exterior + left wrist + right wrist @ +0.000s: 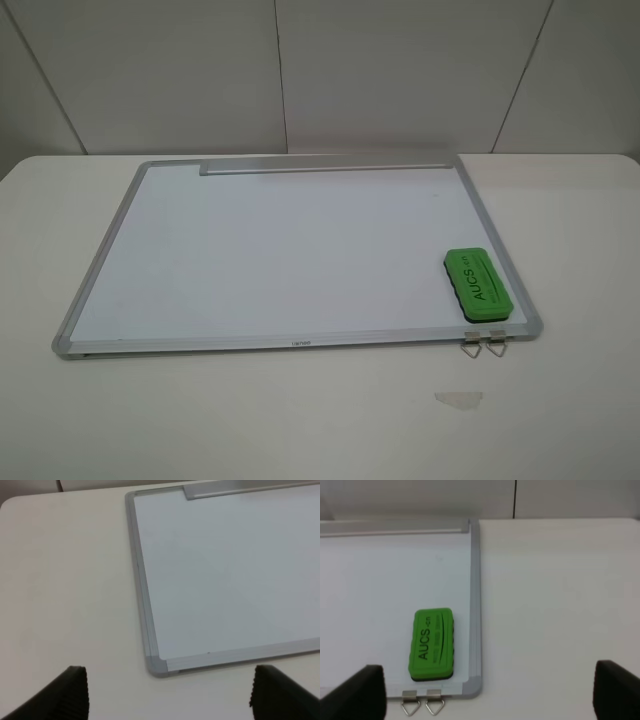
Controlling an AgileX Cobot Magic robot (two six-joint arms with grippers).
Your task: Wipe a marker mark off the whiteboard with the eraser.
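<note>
The whiteboard (pixel 270 250) lies flat on the table, its silver frame (pixel 142 595) all round and a grey tray strip (pixel 325 164) on the far edge. A green eraser (pixel 479 285) lettered "AUCS" rests on the board's near right corner, seen too in the right wrist view as the eraser (pixel 431 644). No marker mark shows on the board in any view. My left gripper (pixel 170 700) is open over the table by the board's near left corner. Nothing sits between the fingers of my right gripper (pixel 487 695), which is open and back from the eraser. Neither arm appears in the exterior high view.
Two metal hanger clips (pixel 484 346) stick out from the board's near edge under the eraser. A small pale scrap (pixel 458 399) lies on the white table (pixel 300 420) in front. A panelled wall stands behind the table.
</note>
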